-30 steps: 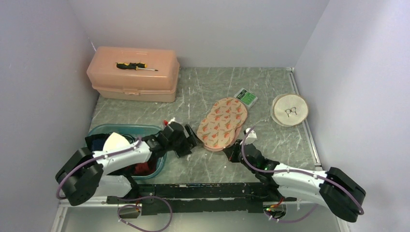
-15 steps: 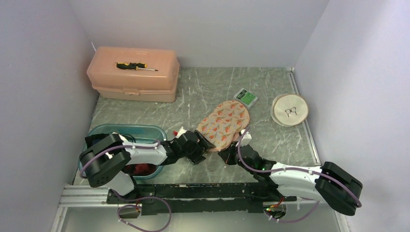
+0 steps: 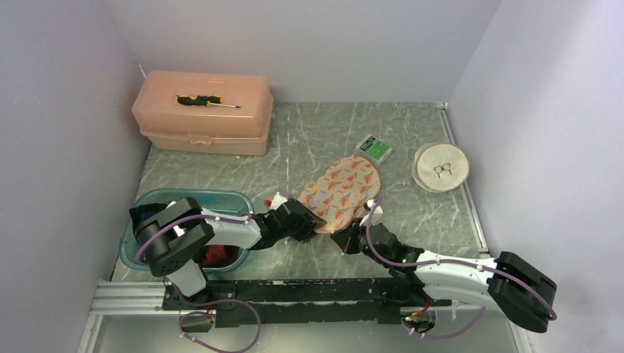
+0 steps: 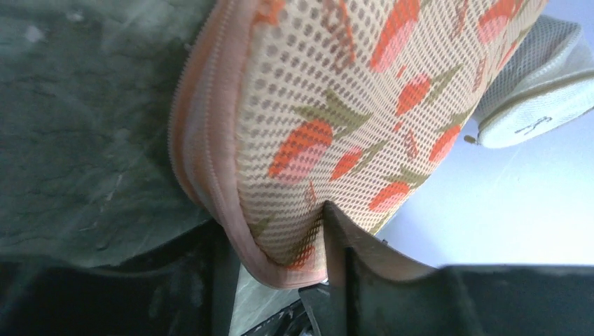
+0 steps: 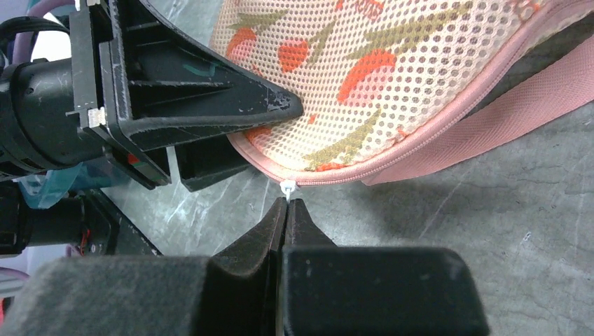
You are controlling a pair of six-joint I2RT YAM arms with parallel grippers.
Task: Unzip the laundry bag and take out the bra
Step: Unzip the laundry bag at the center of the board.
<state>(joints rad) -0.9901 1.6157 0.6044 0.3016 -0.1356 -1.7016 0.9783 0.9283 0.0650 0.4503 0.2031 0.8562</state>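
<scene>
Right wrist: R tool pinches zip pull at laundry bag edge; L tool clamps rim nearby.

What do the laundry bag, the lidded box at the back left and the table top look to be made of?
Laundry bag: soft mesh fabric, beige with an orange-and-green print; rows of small holes show, with pink fabric trim along the zip. Lidded box: peach plastic, smooth and slightly glossy, with moulded edges. Table top: grey-green with pale veins, stone-like, possibly printed laminate.
</scene>
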